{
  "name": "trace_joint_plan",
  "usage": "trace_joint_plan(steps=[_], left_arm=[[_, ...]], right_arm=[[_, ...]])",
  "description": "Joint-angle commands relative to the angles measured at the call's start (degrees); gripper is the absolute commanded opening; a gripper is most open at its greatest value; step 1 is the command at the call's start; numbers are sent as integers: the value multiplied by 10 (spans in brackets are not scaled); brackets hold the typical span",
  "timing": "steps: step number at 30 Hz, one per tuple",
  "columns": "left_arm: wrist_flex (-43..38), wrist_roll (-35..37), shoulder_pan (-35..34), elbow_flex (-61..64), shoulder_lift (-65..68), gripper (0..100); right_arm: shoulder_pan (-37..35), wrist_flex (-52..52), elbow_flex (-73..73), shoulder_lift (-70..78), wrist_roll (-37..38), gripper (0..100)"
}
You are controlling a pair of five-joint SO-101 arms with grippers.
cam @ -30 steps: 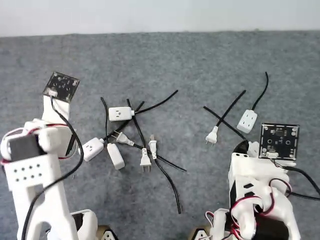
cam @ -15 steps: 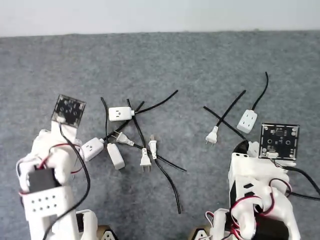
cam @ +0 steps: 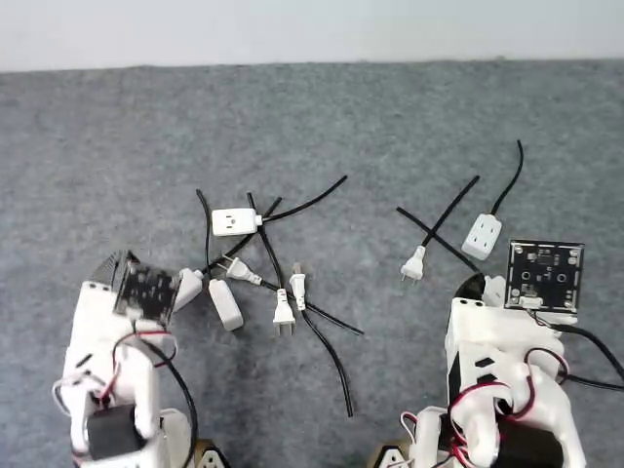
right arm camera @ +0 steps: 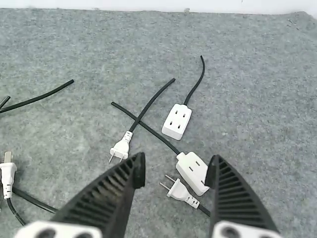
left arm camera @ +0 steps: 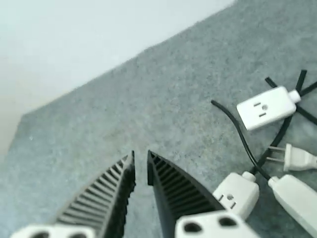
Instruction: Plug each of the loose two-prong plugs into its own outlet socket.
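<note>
Table (cam: 390,117): grey felt-like surface.

On my left side, a tangle of black cords (cam: 338,370) lies flat. In it are a white outlet (cam: 234,222), a second outlet (left arm camera: 237,193), an oblong white block (cam: 225,304) and three loose plugs (cam: 284,312) close together.

On my right side, well apart from those: a double outlet (right arm camera: 177,121), a single plug (right arm camera: 120,148), and an outlet block (right arm camera: 193,167) with a small plug (right arm camera: 178,190) just beside it. Their cords cross.

Left gripper (left arm camera: 141,157) nearly closed, right gripper (right arm camera: 177,163) partly open.

Grey carpet (cam: 390,117), pale wall (cam: 312,29)
</note>
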Motion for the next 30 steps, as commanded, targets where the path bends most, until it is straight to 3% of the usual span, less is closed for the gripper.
trace_joint_plan(steps=[1, 5, 19, 30], left_arm=[[53, -5, 3, -4, 2, 47], [72, -5, -55, -3, 25, 47], [-13, -5, -197, -3, 25, 46], [-20, -6, -242, 26, 25, 47]], right_arm=[[0, -2, -31, 12, -5, 206], [0, -1, -31, 12, -5, 206], [-3, -2, -30, 14, -6, 206], [-3, -2, -30, 13, -6, 206]])
